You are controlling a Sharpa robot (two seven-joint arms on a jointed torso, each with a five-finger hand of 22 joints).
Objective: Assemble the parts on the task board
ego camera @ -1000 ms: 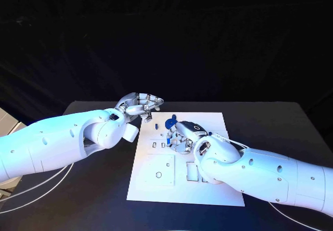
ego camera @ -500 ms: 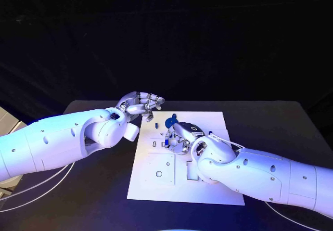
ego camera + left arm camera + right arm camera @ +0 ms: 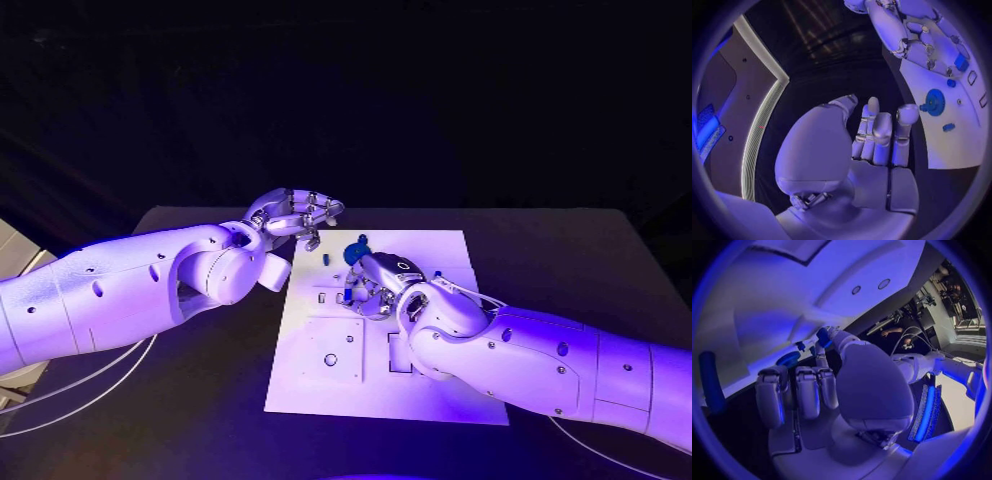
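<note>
I see a black table [image 3: 173,400] under a black backdrop, with the white task board [image 3: 433,385] lying flat in the middle and both white arms reaching over its far end. My left hand [image 3: 296,215] hovers off the board's far left corner with its fingers curled in on nothing, while my right hand [image 3: 378,283] bends down over the board, its thumb and a finger pinching a small blue part [image 3: 823,336], and a round blue part [image 3: 355,250] stands on the board just beyond those fingertips. Against a second ago, the right hand sits slightly nearer the board's far left, the left hand's fingers are about as open as before, and the board has not moved.
</note>
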